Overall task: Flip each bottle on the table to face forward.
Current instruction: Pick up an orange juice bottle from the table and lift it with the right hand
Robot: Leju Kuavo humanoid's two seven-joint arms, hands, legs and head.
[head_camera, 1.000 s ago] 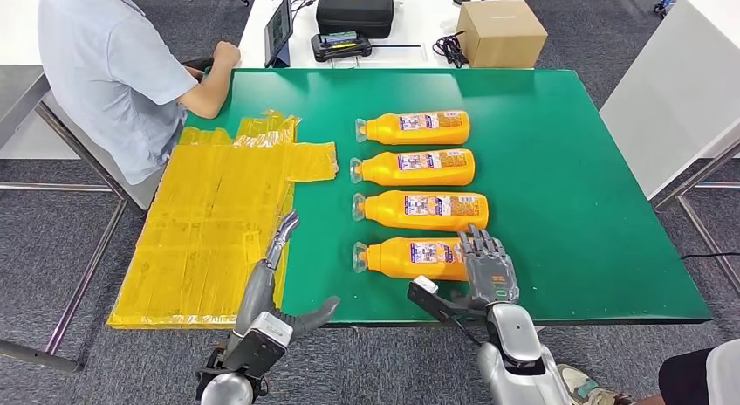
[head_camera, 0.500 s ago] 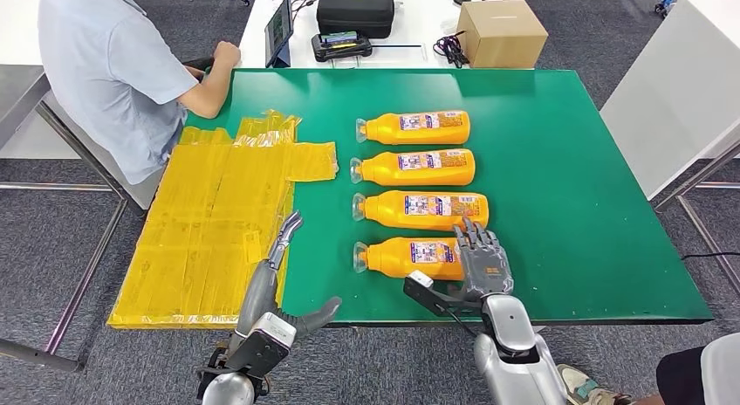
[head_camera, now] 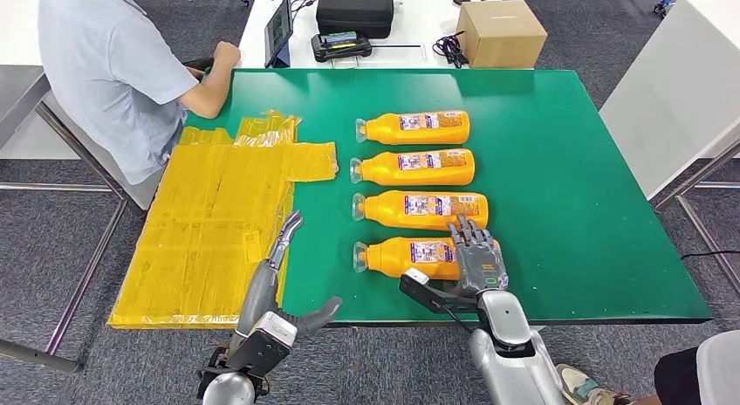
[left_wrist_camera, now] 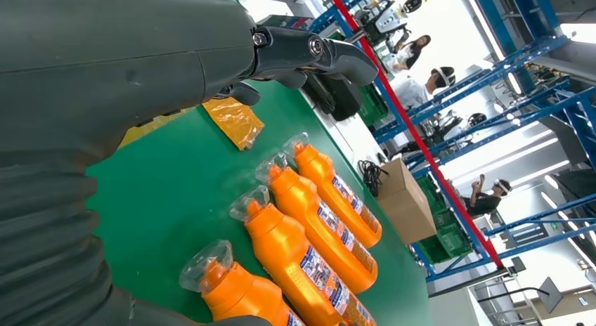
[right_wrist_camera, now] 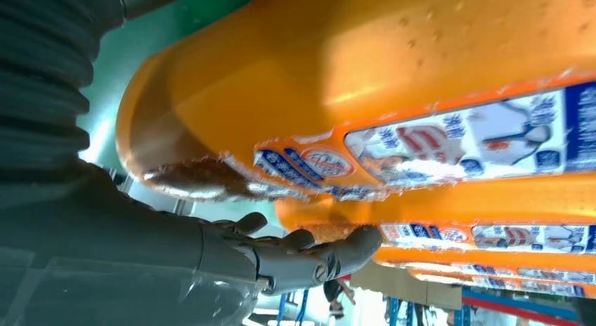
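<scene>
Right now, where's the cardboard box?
In the head view the cardboard box sits on the white table beyond the far edge of the green table, right of the black case, with a black cable beside it.

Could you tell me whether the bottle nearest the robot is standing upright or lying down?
Lying down: the nearest bottle rests on its side on the green table, cap pointing left.

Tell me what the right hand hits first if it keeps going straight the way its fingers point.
The right hand points away from the robot across the table. It would meet the nearest bottle first, at its base end; the fingers already lie over that end, though contact is unclear. The next bottle lies just beyond.
</scene>
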